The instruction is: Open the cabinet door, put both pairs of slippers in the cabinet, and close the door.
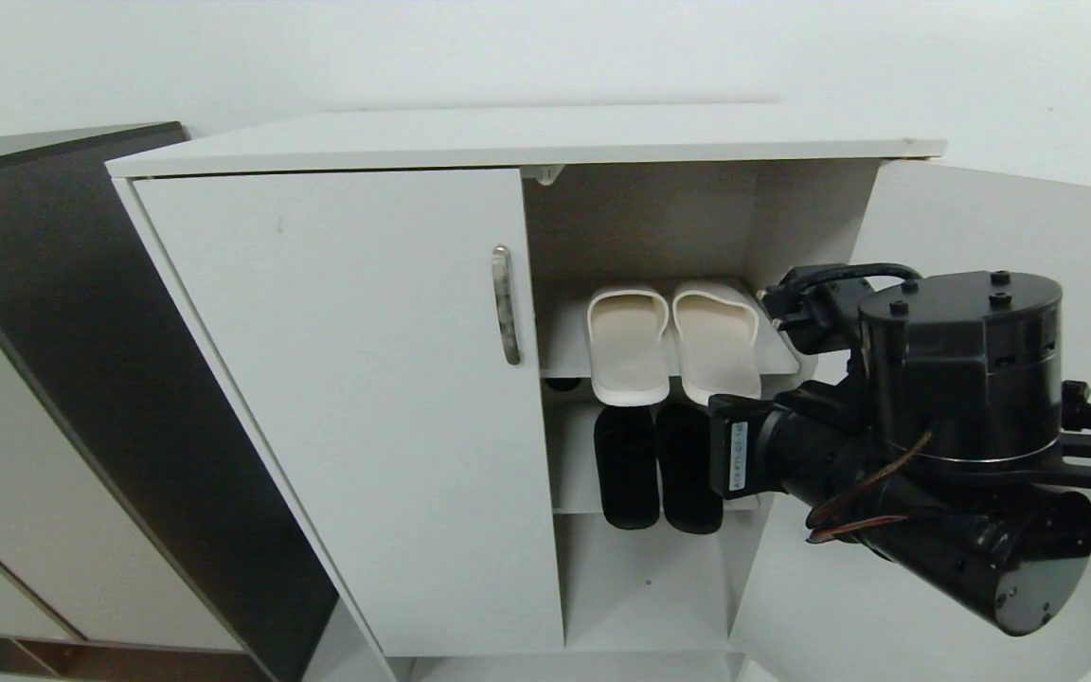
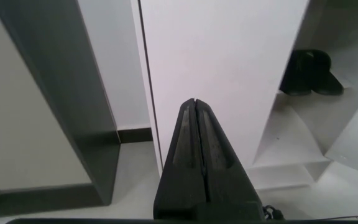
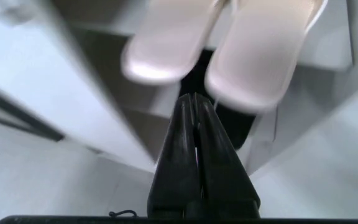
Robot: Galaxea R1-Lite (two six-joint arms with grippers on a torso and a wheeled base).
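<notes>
White laminate cabinet (image 1: 527,142) stands with its right door (image 1: 972,223) swung wide, cream slippers (image 1: 673,341) shelved above black slippers (image 1: 657,464) inside. The door looks a light, stiff, free-swinging panel, best pushed near its outer edge; the right end effector (image 3: 195,98) and left end effector (image 2: 194,103) are both pressed together.

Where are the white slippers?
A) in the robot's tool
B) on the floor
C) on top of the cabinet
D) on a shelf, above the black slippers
D: the white slippers lie side by side on a shelf inside the open cabinet, and the black slippers sit right underneath them.
</notes>
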